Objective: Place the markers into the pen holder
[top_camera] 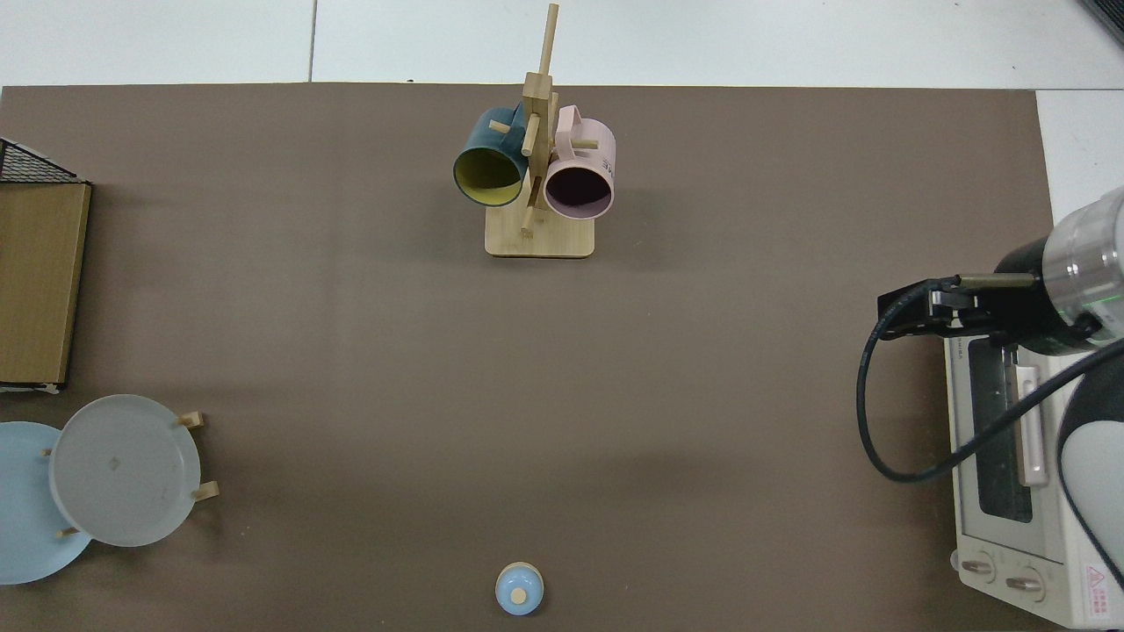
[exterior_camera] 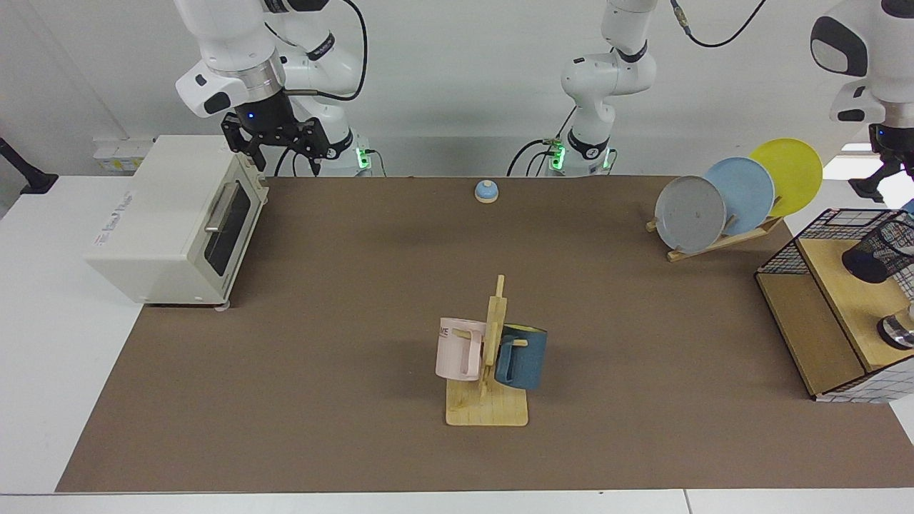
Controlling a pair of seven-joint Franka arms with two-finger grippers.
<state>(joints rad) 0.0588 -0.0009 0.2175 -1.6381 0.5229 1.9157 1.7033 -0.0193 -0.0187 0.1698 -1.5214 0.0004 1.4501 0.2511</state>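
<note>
The pen holder [exterior_camera: 877,253], a black mesh cup, sits tilted on the upper wooden board of the wire-grid shelf [exterior_camera: 810,314] at the far right of the facing view. A small blue end [exterior_camera: 908,208] pokes up behind its rim at the frame's edge. It is most likely the marker, and the rest of it is hidden. My left gripper [exterior_camera: 889,175] hangs above the holder, apart from it and partly cut off by the frame. My right gripper [exterior_camera: 277,143] [top_camera: 909,313] waits over the toaster oven's front corner. The top view shows neither holder nor marker.
A white toaster oven [exterior_camera: 171,221] [top_camera: 1010,474] stands at one end. A mug tree [exterior_camera: 489,357] [top_camera: 536,167] with a pink and a blue mug stands mid-table. There is also a plate rack [exterior_camera: 735,196] [top_camera: 114,474], a blue bell [exterior_camera: 486,191] [top_camera: 519,589] and a metal object [exterior_camera: 898,332] on the shelf.
</note>
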